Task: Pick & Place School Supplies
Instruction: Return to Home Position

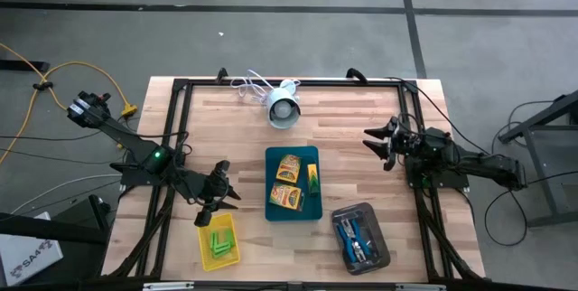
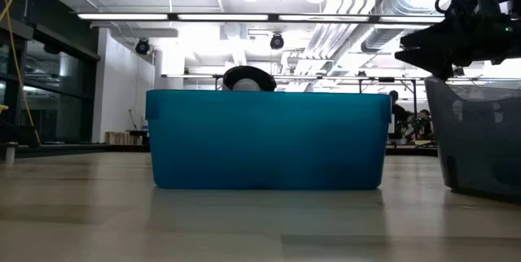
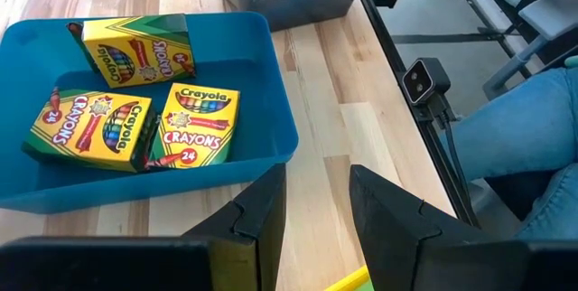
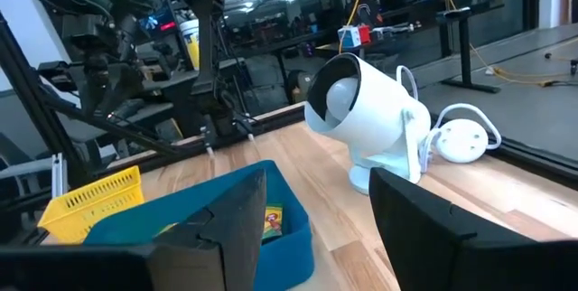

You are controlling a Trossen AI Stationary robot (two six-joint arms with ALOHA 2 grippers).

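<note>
Three yellow-orange crayon boxes (image 3: 117,128) lie in the teal tray (image 1: 293,208) at the table's middle. One of them leans on the tray's wall. Blue-handled scissors (image 1: 354,235) lie in the dark grey tray (image 1: 361,257) at the near right. Bright green blocks (image 1: 219,241) rest in the yellow tray (image 1: 217,264) at the near left. My left gripper (image 3: 316,210) hangs open over the table between the yellow and teal trays, with nothing between its fingers. My right gripper (image 4: 316,228) stands open and empty at the table's right side, pointing level toward the table's left edge.
A white round device (image 1: 284,108) with a cable stands at the far middle of the table. A black frame (image 1: 181,88) runs around the table's edge. A person's leg in jeans (image 3: 528,137) shows beyond the near edge, beside a small camera (image 3: 424,79).
</note>
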